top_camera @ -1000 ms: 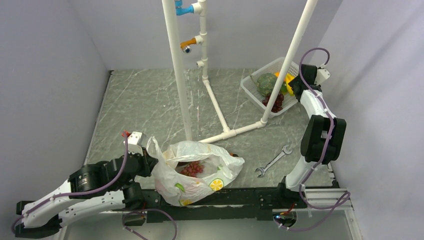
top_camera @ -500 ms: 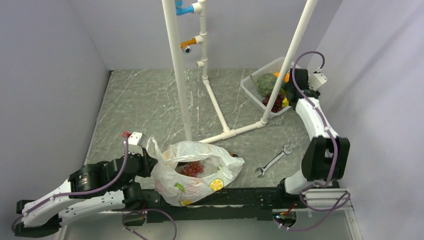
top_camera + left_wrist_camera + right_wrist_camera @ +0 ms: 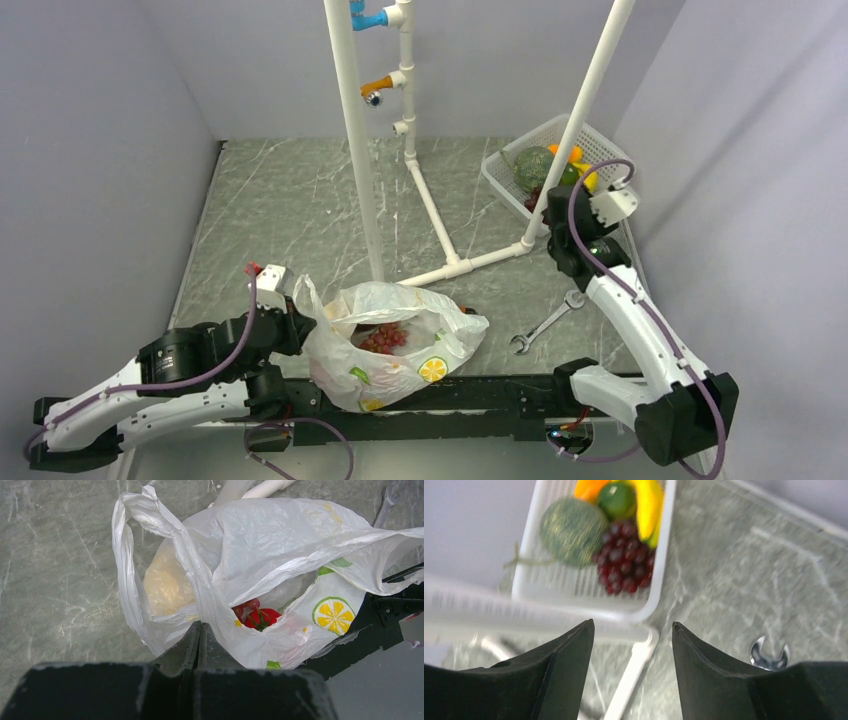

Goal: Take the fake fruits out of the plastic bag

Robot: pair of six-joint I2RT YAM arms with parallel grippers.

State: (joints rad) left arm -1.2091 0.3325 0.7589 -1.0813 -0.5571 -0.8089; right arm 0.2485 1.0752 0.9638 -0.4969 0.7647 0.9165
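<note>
fake fruits [image 3: 261, 618] half-hidden in plastic bag [image 3: 270, 540], wrench [image 3: 769, 652] uncovered

Plastic bag [image 3: 260, 545] is see-through white, printed with yellow lemon slices [image 3: 333, 616] and green leaves [image 3: 341, 561]. Red fake fruits [image 3: 260, 619] are spotted inside. Worktop [image 3: 290, 210] is marbled grey-green, white-veined. Basket [image 3: 589, 602] is white.
</note>
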